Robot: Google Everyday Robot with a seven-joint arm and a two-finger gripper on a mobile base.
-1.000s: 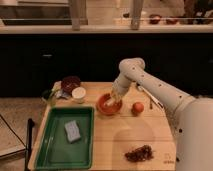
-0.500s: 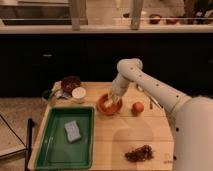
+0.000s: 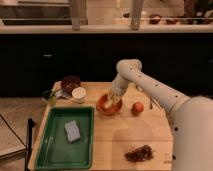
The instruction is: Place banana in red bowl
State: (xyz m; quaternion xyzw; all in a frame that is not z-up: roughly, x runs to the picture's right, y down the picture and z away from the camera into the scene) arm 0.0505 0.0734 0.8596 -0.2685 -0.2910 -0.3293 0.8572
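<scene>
The red bowl (image 3: 106, 106) sits on the wooden table, right of the white cup. My gripper (image 3: 113, 98) reaches down into the bowl from the upper right. A pale yellow banana piece (image 3: 112, 103) shows inside the bowl right at the gripper's tip. I cannot tell whether the gripper still touches it.
A round orange fruit (image 3: 137, 107) lies right of the bowl. A white cup (image 3: 79, 94) and a darker maroon bowl (image 3: 70, 83) stand to the left. A green tray (image 3: 67, 137) with a grey sponge (image 3: 73, 131) fills the front left. A dark dried bunch (image 3: 139, 153) lies front right.
The arm has shifted slightly left. The gripper has opened; nothing else moved.
</scene>
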